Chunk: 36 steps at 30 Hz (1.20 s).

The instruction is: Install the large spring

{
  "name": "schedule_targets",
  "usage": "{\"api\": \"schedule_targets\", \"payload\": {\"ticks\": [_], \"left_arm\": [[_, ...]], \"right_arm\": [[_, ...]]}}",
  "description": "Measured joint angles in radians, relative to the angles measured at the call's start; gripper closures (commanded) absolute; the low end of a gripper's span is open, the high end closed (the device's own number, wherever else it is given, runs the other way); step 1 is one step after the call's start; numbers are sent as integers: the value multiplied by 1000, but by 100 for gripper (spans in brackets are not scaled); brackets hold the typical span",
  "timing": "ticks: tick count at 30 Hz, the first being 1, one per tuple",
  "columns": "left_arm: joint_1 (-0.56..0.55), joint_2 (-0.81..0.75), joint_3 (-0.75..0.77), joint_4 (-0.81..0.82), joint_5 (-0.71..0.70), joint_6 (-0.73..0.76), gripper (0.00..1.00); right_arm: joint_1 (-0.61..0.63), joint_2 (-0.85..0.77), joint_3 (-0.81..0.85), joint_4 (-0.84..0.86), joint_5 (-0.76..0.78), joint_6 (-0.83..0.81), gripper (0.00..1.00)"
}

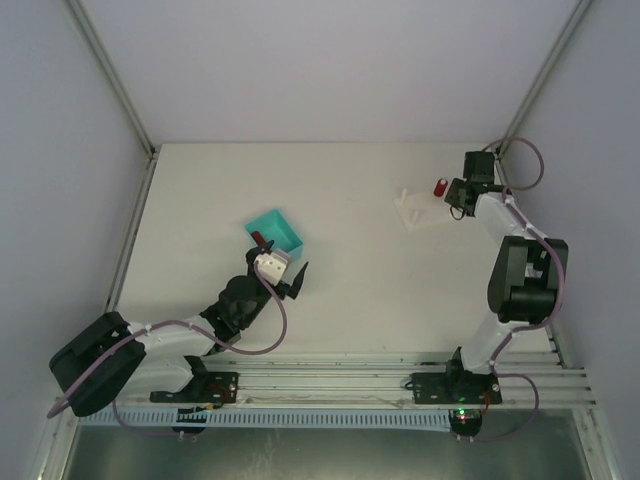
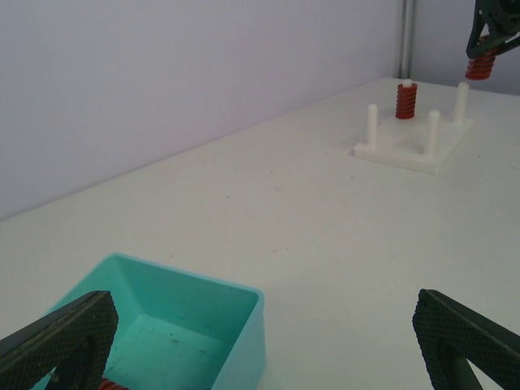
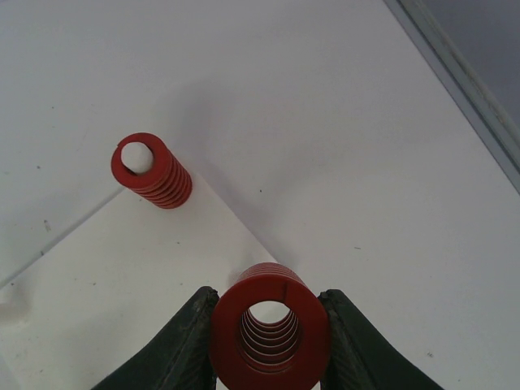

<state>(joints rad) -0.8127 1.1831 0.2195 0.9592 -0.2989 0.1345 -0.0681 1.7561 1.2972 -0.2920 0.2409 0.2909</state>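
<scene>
The large spring is clamped by its sides between the two fingers of the right gripper. Its hollow bore faces the wrist camera, presumably so the opening can be lined up over a peg and slid down. What lies straight beneath the fingers is hidden by the spring's own coils. Ahead and to the left of those fingers, a narrower red spring is seated on the white base, with a peg tip showing through its top coil. In the left wrist view the held spring hangs above the far corner of the base, near a bare peg. I judge that peg to be the target, so lowering will need the bore centred on it. Well apart, the left gripper hangs spread wide, holding nothing, over the near rim of the teal bin. A bit of red shows beside one finger, possibly a spare spring.
</scene>
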Motion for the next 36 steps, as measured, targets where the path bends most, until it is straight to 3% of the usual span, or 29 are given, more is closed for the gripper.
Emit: {"api": "schedule_targets", "payload": {"ticks": [19, 23, 28, 36], "left_arm": [[0, -4, 0, -16, 14, 3, 1], [0, -4, 0, -17, 14, 4, 1], [0, -4, 0, -18, 14, 6, 1], [0, -5, 0, -18, 13, 11, 1]], "right_arm": [[-16, 102, 66, -27, -70, -7, 100], [-16, 113, 68, -35, -74, -7, 91], [-16, 129, 87, -51, -74, -7, 72], [-16, 159, 120, -88, -74, -7, 58]]}}
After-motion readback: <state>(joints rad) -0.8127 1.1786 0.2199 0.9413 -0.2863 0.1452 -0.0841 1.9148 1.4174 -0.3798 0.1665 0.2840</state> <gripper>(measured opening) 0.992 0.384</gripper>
